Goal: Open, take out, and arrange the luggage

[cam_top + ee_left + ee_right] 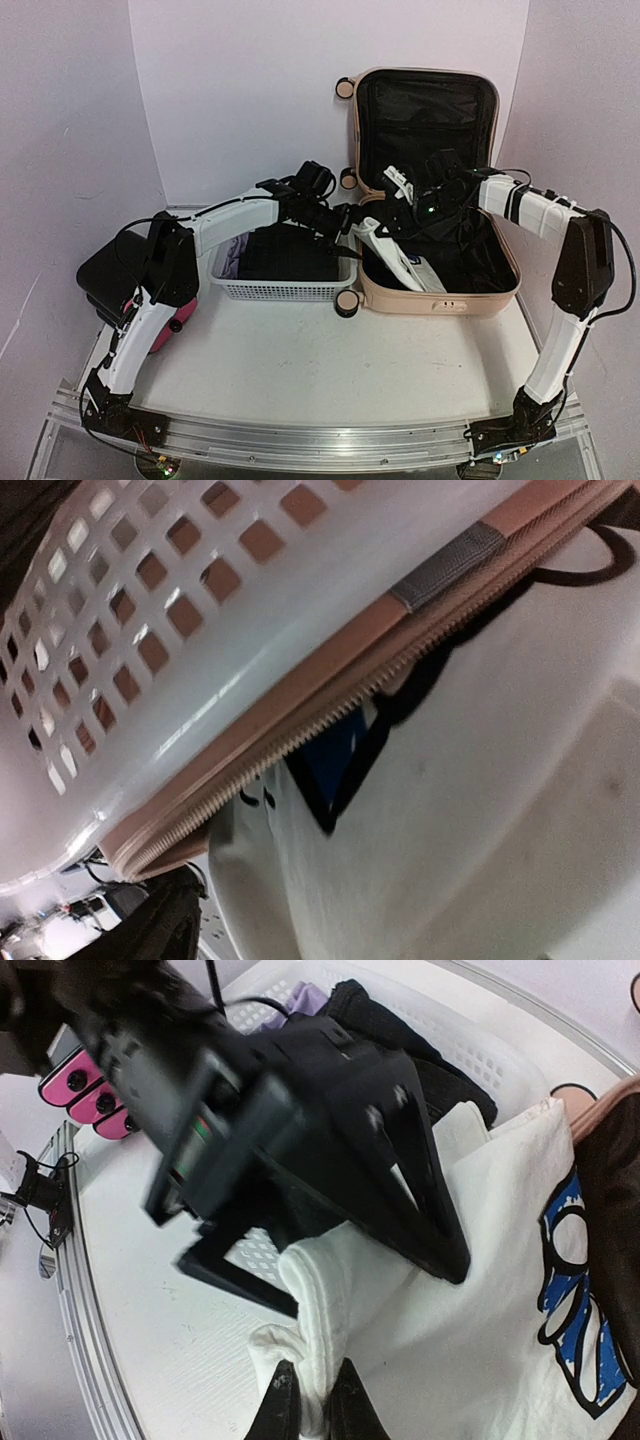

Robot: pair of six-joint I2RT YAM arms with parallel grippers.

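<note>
The luggage (430, 300) lies open on the right part of the bench (300, 370). Its lid stands upright at the back wall and shows black lining. Its left rim is pressed against the white mesh basket (280, 290), as the left wrist view shows from very close.

A white shirt (470, 1330) with a blue and black print hangs over that rim, partly inside the luggage. The print is cut off, so I cannot read what it shows.

The right fingers (312, 1405) are pressed together on a fold of the white shirt at the bottom edge of their own view. Only their tips are visible there.

The left fingers (370, 1290) are seen from the right wrist as a dark, blurred form. They stand apart with the cloth between them, but whether they touch it is not clear. In the left wrist view they appear only as a dark tip at the bottom left edge.

Dark clothes (285, 255) fill the basket, and something lilac beside them is too hidden to name. On the left, the black box (105, 270) is mostly covered by the left arm (160, 270), and its pink drawer fronts (80, 1090) show only in part.
</note>
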